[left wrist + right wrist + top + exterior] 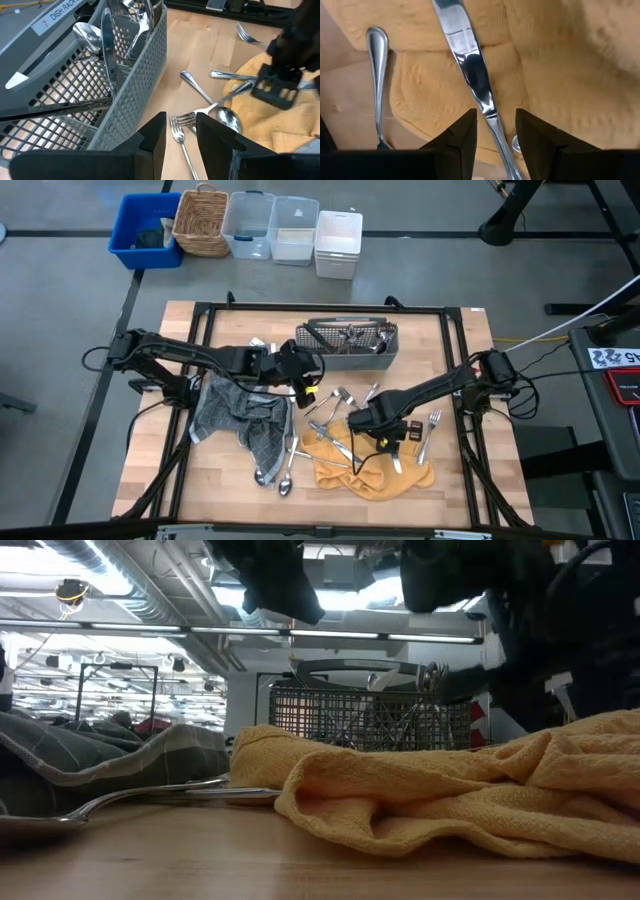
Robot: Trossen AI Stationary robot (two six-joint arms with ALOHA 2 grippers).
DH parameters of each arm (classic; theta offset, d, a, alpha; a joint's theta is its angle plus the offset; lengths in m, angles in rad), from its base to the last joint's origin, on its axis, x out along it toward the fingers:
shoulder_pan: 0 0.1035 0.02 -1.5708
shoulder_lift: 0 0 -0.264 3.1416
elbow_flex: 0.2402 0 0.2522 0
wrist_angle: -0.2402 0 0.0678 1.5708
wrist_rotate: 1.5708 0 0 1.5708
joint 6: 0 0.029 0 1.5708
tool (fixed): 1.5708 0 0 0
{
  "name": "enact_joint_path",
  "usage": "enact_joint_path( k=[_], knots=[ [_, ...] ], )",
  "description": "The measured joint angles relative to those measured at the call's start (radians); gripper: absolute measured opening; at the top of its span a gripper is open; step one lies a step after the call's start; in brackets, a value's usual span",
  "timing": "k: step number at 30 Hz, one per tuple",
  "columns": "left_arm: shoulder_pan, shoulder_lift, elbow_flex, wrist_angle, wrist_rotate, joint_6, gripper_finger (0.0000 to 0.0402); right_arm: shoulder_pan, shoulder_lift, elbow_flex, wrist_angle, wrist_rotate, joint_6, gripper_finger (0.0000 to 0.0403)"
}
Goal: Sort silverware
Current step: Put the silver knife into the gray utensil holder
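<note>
Loose silverware lies on the table: forks and spoons (pixel 340 402) between the cloths, a knife (pixel 470 70) flat on the yellow cloth (pixel 375 465), and a fork to its right. More pieces stand in the grey mesh caddy (pixel 345 345). My left gripper (pixel 305 387) is open beside the caddy's near side, above a fork (pixel 179 131). My right gripper (pixel 388 438) is open low over the yellow cloth. Its fingers stand on either side of the knife's handle (pixel 492 117); I see no touch.
A grey checked cloth (pixel 240 415) lies at the left, with spoons (pixel 285 475) at its near edge. One spoon shows in the low view (pixel 120 802). Bins and a wicker basket (pixel 200 220) stand on the floor beyond the table's far edge.
</note>
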Motion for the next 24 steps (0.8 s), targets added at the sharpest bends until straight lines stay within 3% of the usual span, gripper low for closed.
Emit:
enact_joint_path(
  k=[18, 24],
  knots=[
    [-0.008, 0.001, 0.0, -0.023, 0.0, 0.0, 0.0095, -0.001, 0.021, -0.125, 0.094, -0.02, 0.03, 0.0134],
    [-0.008, 0.001, 0.0, -0.024, 0.0, 0.0, 0.0095, -0.001, 0.022, -0.125, 0.105, -0.015, 0.03, 0.0083]
  ],
)
